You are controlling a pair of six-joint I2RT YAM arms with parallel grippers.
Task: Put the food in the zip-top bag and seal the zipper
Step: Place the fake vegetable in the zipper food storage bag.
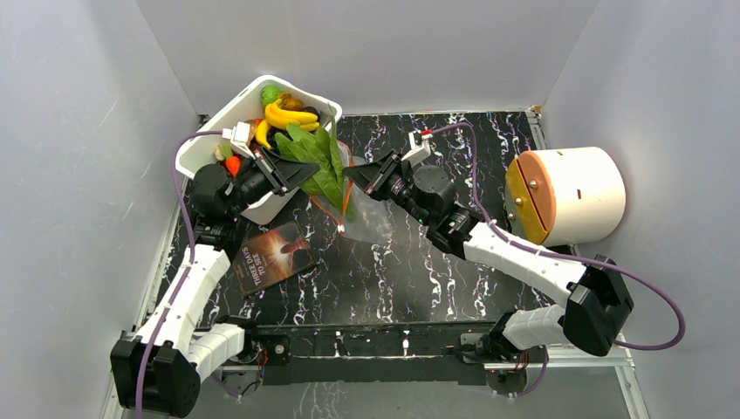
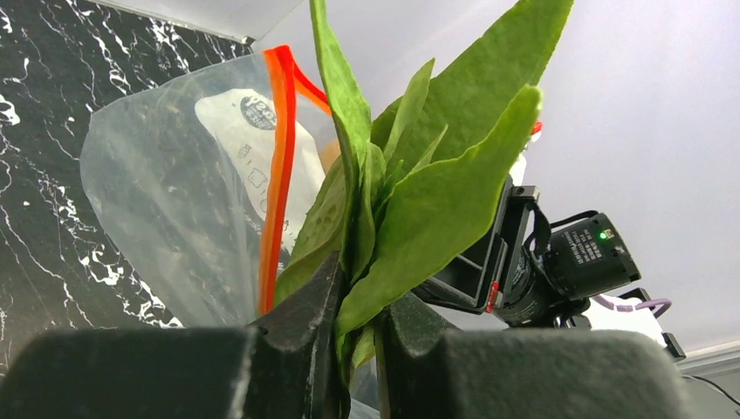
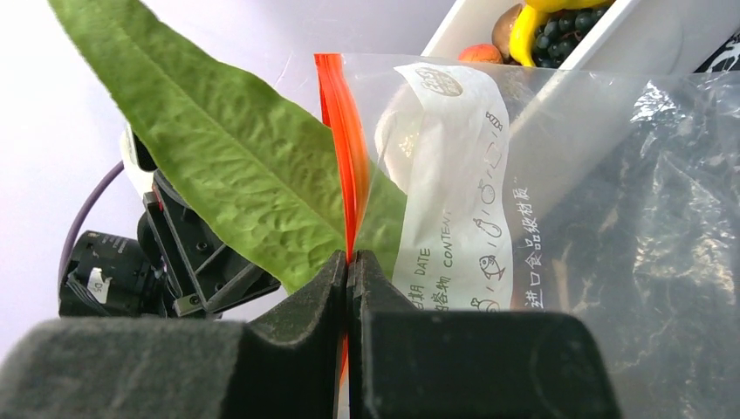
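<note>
Left wrist view: left end effector (image 2: 358, 301) nearly closed, clamped on the stem end of the leafy veg (image 2: 428, 192), leaves fanning toward frame top.

Right wrist view: right end effector (image 3: 349, 272) pinched tight on the zipper (image 3: 342, 148) of the zip-top bag (image 3: 576, 227). Bag spreads to frame right w/ a printed label (image 3: 454, 175) showing thru the plastic. One leaf lies across the bag mouth; inside or just behind it, can't tell.

Top view: both arms extended fwd & angled inward, wrists facing each other at upper ctr. Left wrist sits over the near corner of the white tub (image 1: 229, 118), which holds a banana bunch (image 1: 288, 115) + other pieces. A dark booklet (image 1: 275, 257) lies flat on the black marbled bench (image 1: 393, 271), lower left of ctr. White drum (image 1: 580, 194) w/ orange face at frame right. Plain pale walls (image 1: 78, 157) on three sides.
</note>
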